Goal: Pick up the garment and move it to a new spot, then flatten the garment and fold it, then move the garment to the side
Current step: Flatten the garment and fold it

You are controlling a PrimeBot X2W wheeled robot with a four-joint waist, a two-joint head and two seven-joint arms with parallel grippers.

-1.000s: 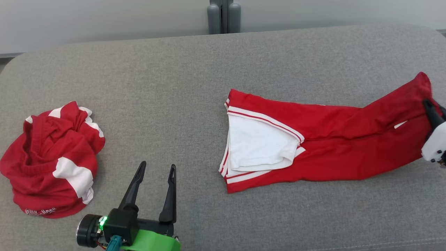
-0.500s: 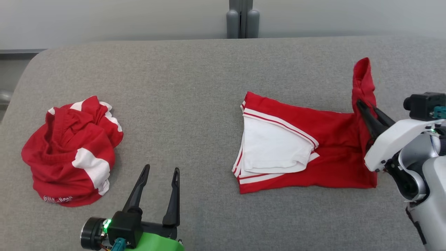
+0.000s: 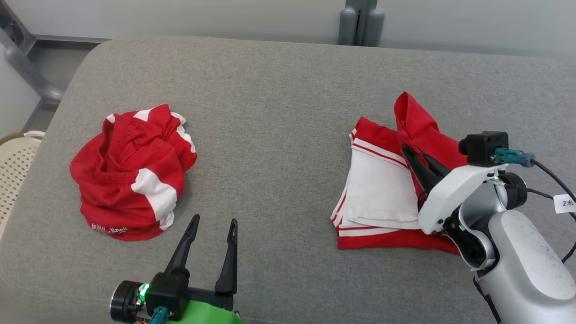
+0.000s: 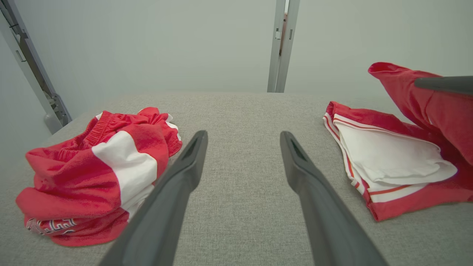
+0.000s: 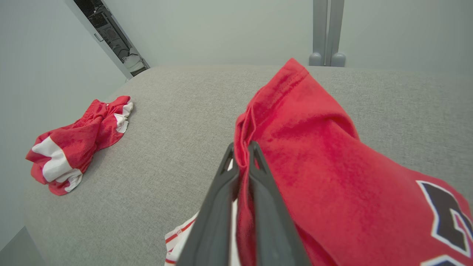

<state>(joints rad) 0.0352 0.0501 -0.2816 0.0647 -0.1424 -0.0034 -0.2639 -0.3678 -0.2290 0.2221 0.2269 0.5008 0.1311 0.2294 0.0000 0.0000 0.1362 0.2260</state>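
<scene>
Head above, downward; wrists low, forward; share folded garment [image 3: 382, 193].

Arms, as I see them:
- My L gripper [image 3: 214, 219]: low left in head view, fingers spread wide, pointing up-frame, green wrist mount [image 3: 202, 315] beneath.
- My R gripper [image 3: 413, 152]: fingers pressed tight, pinching a raised fold of garment [image 3: 416, 121], tips angled up-left.
- R forearm [image 3: 522, 261]: pale grey, entering from lower right.

There is lots of bare grey cushion [image 3: 270, 135] in the middle, up toward 12 o'clock. A red bundle [image 3: 130, 175] blocks 9 o'clock, the garment [image 3: 382, 193] blocks 3 o'clock.
</scene>
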